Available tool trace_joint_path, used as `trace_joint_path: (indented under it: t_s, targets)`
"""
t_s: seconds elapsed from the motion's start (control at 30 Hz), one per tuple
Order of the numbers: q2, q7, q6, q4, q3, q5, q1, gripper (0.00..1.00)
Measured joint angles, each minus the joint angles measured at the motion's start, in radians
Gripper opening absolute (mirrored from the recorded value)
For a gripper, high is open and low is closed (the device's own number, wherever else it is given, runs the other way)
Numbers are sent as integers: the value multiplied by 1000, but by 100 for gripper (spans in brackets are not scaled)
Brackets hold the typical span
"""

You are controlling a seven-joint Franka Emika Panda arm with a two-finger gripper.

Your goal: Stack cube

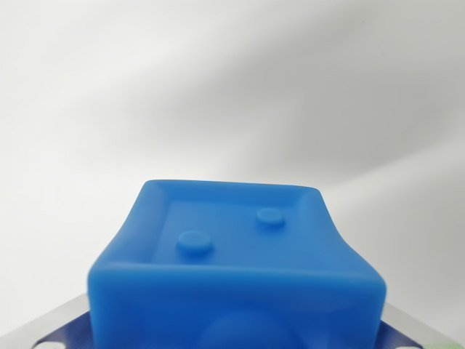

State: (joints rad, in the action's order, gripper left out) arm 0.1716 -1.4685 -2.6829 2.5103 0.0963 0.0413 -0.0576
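Filling the lower middle of the wrist view, a blue cube sits right up against the camera, between the two metal gripper fingers whose silver edges show at the bottom corners, one at the wrist view's left and one at the wrist view's right. Top face of the cube has a raised rim and a recessed square panel with two small round studs (one nearer left, one farther right). Its near face is out of focus, with a faint rounded bump low on it. The gripper looks closed in on the cube, finger edges touching or just beside its lower sides, though the actual contact points are hidden by the cube's bulk, so grasp reads as held but pad contact can't be confirmed. Cube appears level, not tilted sideways. Beyond the cube, away from the tool, only a plain white-grey blurred background with soft diagonal shading; cannot tell whether it is a table or a wall. Whether the cube rests on anything is hidden.
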Motion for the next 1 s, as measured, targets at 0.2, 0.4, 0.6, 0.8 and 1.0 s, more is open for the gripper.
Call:
trace_joint_path:
  t_s: [0.2,0.4,0.6,0.8,1.0]
  targets:
    - [-5,28,12,-6,-3,-3,20,0]
    - [-11,56,21,-11,-6,-7,39,0]
    - [-14,83,33,-20,-11,-10,58,0]
    - [-18,111,45,-27,-15,-11,76,0]
    - [-20,140,57,-38,-21,-14,95,0]
